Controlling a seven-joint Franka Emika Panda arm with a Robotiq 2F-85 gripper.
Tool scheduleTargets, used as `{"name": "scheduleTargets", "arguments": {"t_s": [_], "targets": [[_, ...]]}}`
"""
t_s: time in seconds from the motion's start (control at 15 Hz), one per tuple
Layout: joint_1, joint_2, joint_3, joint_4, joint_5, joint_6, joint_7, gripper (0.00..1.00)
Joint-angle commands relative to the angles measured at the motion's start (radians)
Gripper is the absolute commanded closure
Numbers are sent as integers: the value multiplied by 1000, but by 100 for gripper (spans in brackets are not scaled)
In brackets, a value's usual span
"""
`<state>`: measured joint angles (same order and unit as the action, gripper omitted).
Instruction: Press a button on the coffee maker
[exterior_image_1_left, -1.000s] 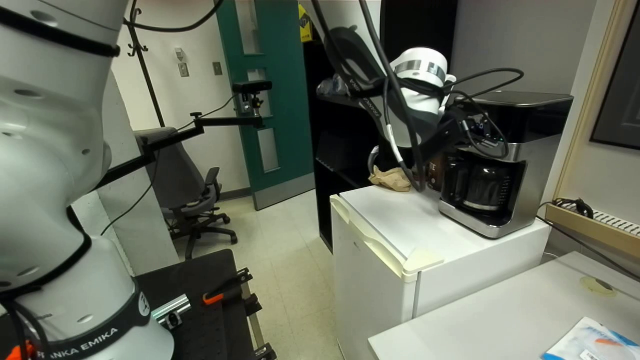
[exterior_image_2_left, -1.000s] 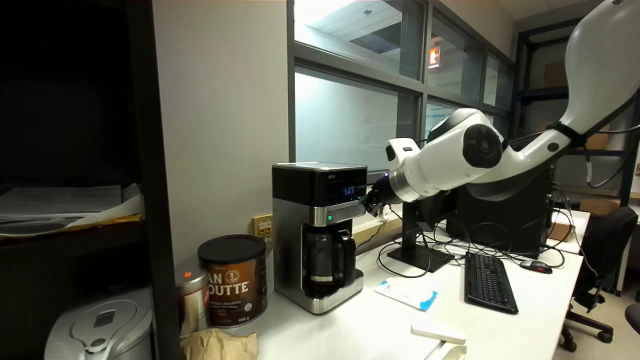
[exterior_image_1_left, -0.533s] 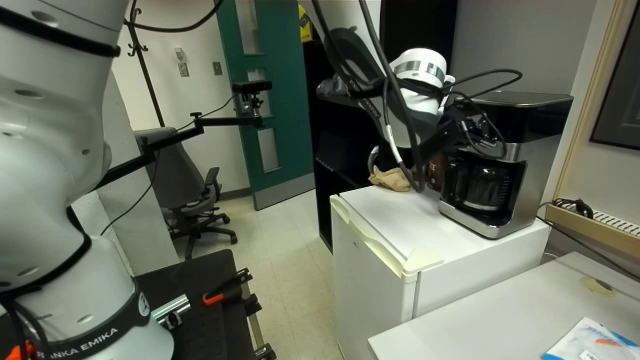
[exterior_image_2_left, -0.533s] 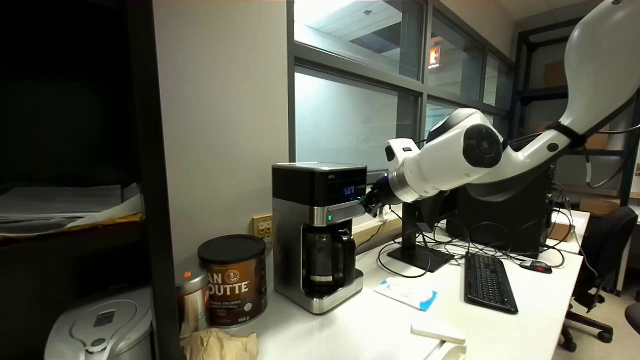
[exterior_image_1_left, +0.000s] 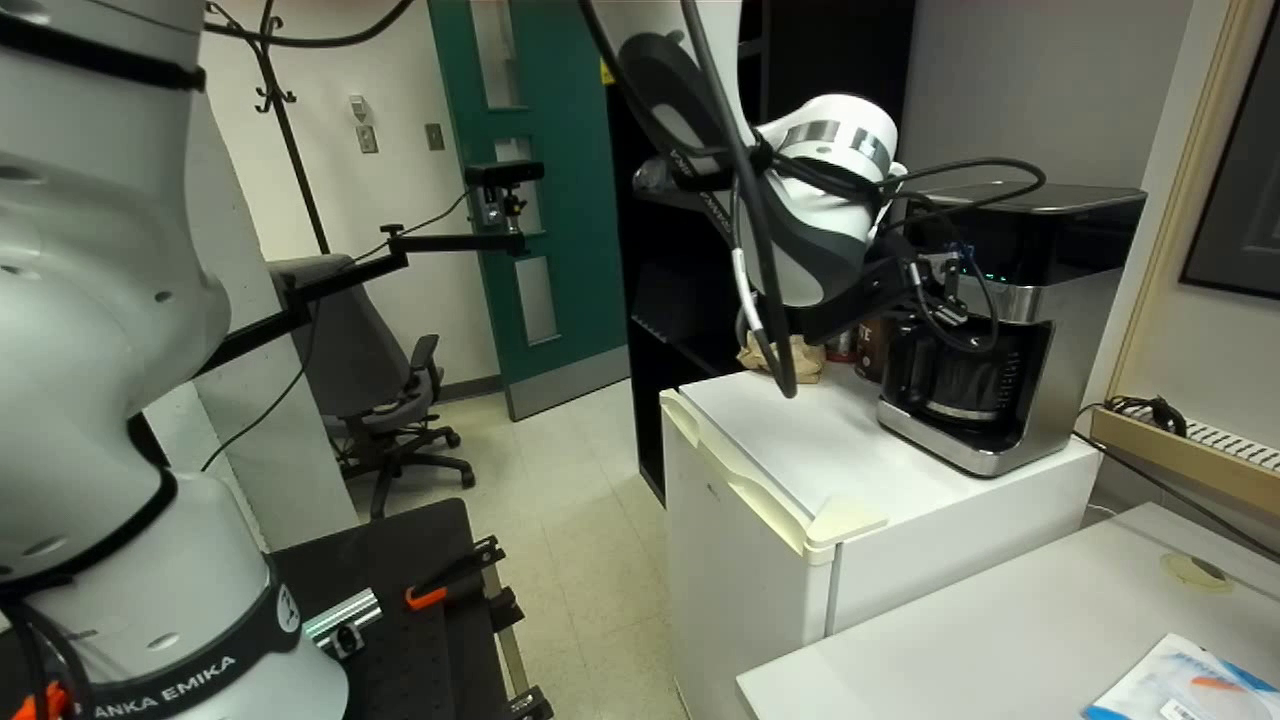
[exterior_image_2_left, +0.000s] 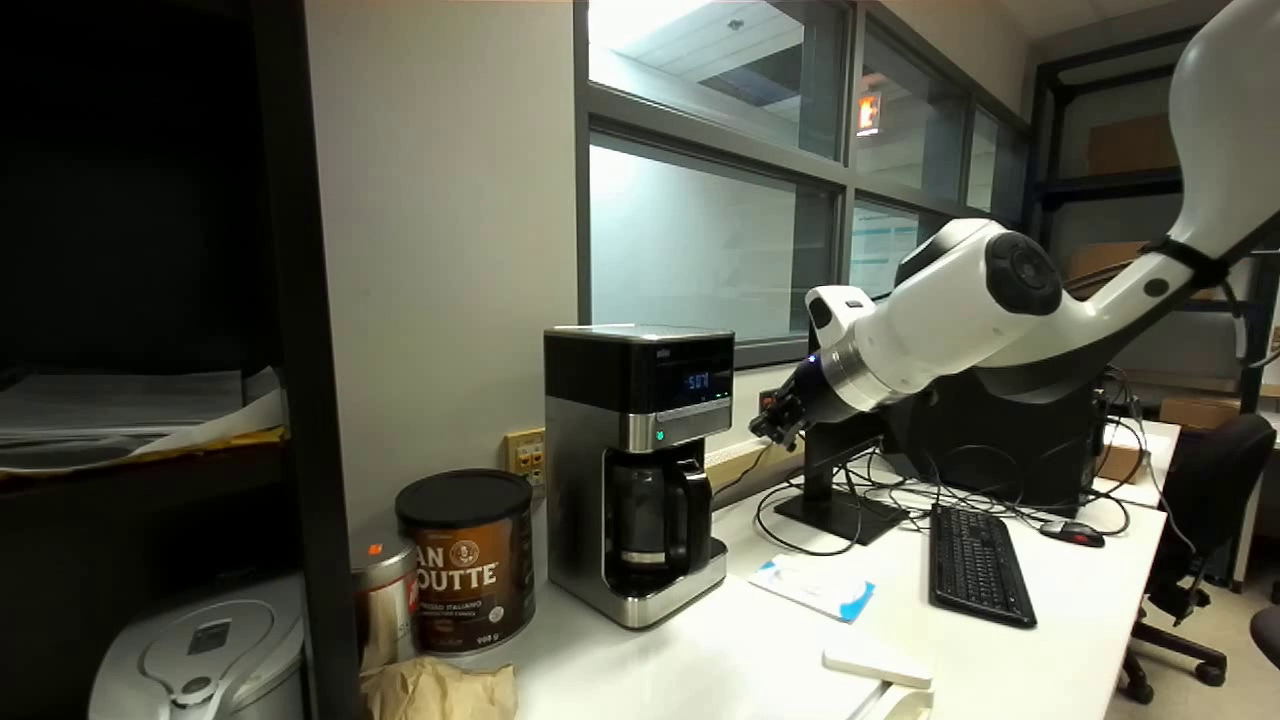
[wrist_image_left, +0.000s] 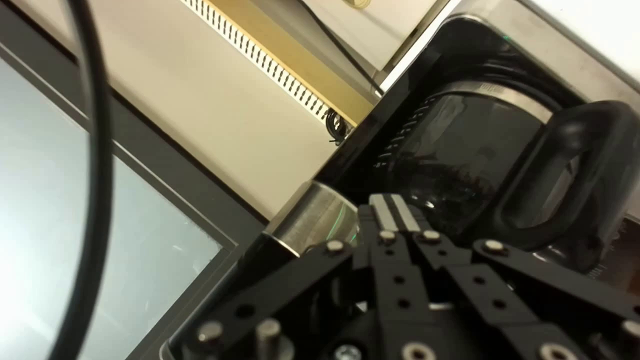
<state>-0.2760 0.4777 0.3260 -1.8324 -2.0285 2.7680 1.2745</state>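
- The pincer (wrist_image_left: 395, 212) is pointing downward at a tilt, clenched, its pads (wrist_image_left: 383, 212) pressing together!
- Right ahead of it, the coffee maker (exterior_image_2_left: 580, 490) is standing upright on the white surface (exterior_image_1_left: 820, 450), and an exterior view is showing a gap between the two.
- Just beyond the pincer's tips in the wrist view, the dark carafe (wrist_image_left: 460, 155) is sitting inside the machine.
- Black cabling (wrist_image_left: 97, 150) is hanging beside the pincer, looping across the coffee maker's front in an exterior view.
- Farther from the pincer, past the machine, a coffee can (exterior_image_2_left: 465, 570), a silver tin (exterior_image_2_left: 388, 615) and a paper bag (exterior_image_2_left: 440, 690) are crowding close.
- Behind the pincer, a black stand (exterior_image_2_left: 818, 475) is rising.
- Below, a blue-and-white packet (exterior_image_2_left: 805, 587) is lying flat; the keyboard (exterior_image_2_left: 980, 570) and mouse (exterior_image_2_left: 1072, 533) are resting well apart from the pincer.
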Motion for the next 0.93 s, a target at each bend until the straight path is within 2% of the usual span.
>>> {"name": "scheduleTargets", "arguments": {"t_s": [0.0, 0.47, 0.87], "targets": [[-33, -119, -4, -142, 47, 71, -20, 100], [-83, -272, -5, -316, 20, 194, 15, 100], [-121, -394, 0, -430, -52, 294, 83, 100]]}}
